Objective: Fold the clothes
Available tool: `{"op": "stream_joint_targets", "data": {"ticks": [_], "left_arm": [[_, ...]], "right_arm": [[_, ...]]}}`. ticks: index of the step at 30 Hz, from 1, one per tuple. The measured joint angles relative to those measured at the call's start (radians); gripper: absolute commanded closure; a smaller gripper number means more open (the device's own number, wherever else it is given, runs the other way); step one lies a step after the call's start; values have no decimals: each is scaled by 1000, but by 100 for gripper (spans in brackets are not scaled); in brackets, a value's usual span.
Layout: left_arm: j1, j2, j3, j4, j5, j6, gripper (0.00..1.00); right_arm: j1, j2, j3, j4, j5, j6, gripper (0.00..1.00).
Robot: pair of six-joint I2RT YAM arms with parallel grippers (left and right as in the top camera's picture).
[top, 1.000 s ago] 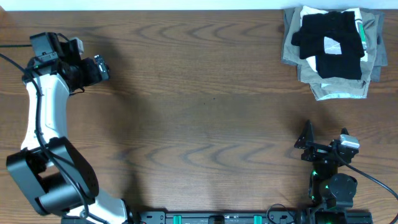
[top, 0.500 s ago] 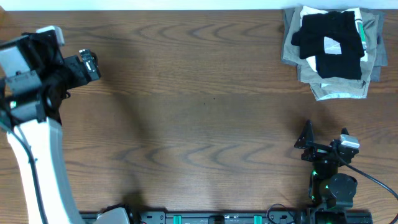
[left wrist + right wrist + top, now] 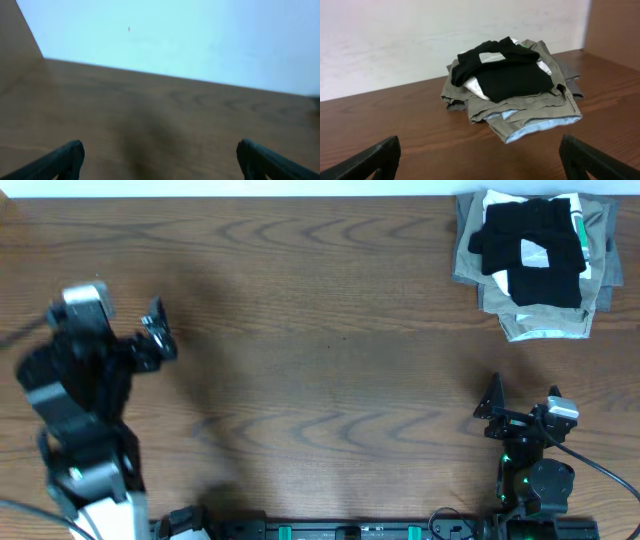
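The left arm has swung down from the upper left of the overhead frame. Its hand (image 3: 157, 342) now sits lower along the left edge, and the arm is blurred with motion. In the left wrist view the two fingers stand wide apart at the bottom corners. Only bare brown worktop (image 3: 320, 380) and a pale wall show between them, so this hand is open and carries nothing.

The right hand (image 3: 479, 150) has not moved at the lower right of the overhead frame. It is also spread open and empty, and it faces the stack of garments from a distance.

The clothes (image 3: 530, 242), a black garment, lie in the upper right corner of the overhead frame. They rest on top of the olive-grey garments (image 3: 545, 320), with a white garment (image 3: 476, 88) peeking out beneath. The black cloth looks gathered into a compact bundle rather than spread flat, and a pale patch shows at its middle. Neither hand is near it, and the left one is well apart, across the whole worktop.

The left arm's sweep looks like travel or repositioning rather than work on the cloth. Whether the bundle counts as folded is hard to judge from here. If it does not, a hand must first reach the upper right corner.
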Motion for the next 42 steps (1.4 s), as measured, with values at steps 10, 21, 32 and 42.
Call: {"op": "stream_joint_targets", "data": {"ticks": [10, 21, 32, 42], "left_arm": [[-82, -403, -510, 417, 22, 1, 2], [-205, -664, -864, 689, 17, 87, 2], [-312, -805, -864, 480, -100, 155, 2], [-312, -808, -863, 301, -160, 114, 2]], "right_arm": [[0, 0, 0, 0, 0, 0, 1], [0, 0, 0, 0, 0, 0, 1], [0, 0, 0, 0, 0, 0, 1], [0, 0, 0, 0, 0, 0, 1]]}}
